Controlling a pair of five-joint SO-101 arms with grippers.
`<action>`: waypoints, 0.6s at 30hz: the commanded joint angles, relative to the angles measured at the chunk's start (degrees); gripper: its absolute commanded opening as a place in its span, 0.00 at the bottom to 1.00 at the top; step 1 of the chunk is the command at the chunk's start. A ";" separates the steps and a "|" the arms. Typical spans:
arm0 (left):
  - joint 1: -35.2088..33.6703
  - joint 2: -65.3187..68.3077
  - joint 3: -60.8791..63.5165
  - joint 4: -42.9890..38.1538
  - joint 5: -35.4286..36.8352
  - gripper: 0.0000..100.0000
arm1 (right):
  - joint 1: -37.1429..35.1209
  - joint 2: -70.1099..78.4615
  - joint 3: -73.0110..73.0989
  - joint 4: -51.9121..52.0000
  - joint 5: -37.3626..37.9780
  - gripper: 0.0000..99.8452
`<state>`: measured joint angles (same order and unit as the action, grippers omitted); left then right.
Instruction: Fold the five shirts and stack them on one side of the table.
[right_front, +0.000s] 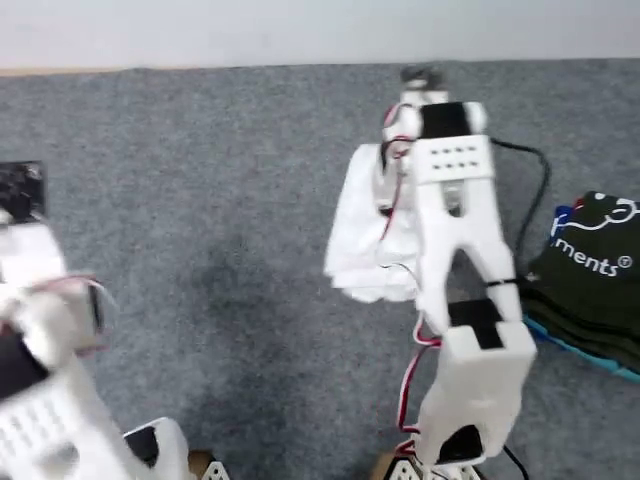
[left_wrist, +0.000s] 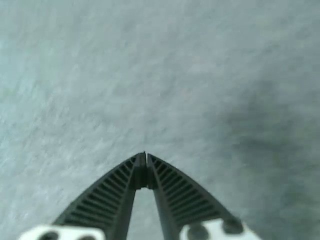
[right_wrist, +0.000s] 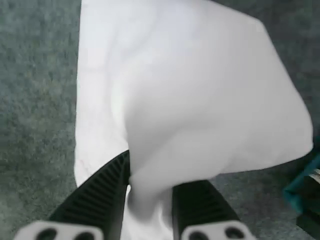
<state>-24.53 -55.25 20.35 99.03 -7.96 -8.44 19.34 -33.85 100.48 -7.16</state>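
- Right now the white shirt (right_front: 355, 235) is held up over the grey table (right_front: 200, 220), a little right of the middle in the high view, with the right arm (right_front: 455, 230) stretching out over it.
- Up close, the right gripper (right_wrist: 160, 172) is pinching a fold of that white cloth (right_wrist: 190, 100) between its two black fingers (right_wrist: 105, 192), and the fabric is billowing out beyond them.
- Over at the table's right edge, a stack of dark folded shirts (right_front: 590, 290) is sitting near the white one without touching it, and a teal layer (right_front: 600, 355) is peeking out underneath.
- Meanwhile the left arm (right_front: 50, 400) is sitting at the near left corner, well apart from the shirts.
- Its left gripper (left_wrist: 145, 160) is hanging over bare grey table (left_wrist: 150, 75), ribbed fingers (left_wrist: 110, 195) pressing tip to tip and holding nothing.
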 joint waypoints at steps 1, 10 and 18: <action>11.96 -11.96 5.85 -0.44 6.51 0.01 | 4.62 -7.69 -0.53 2.33 1.05 0.01; 12.13 -25.67 26.59 -11.43 6.68 0.01 | 15.60 -12.70 -0.44 2.33 6.68 0.01; 12.31 -35.69 47.16 -24.09 6.77 0.01 | 21.41 -19.82 -0.35 2.42 9.85 0.01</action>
<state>-12.13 -87.60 62.73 79.43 -1.10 10.20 4.57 -33.85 100.48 1.19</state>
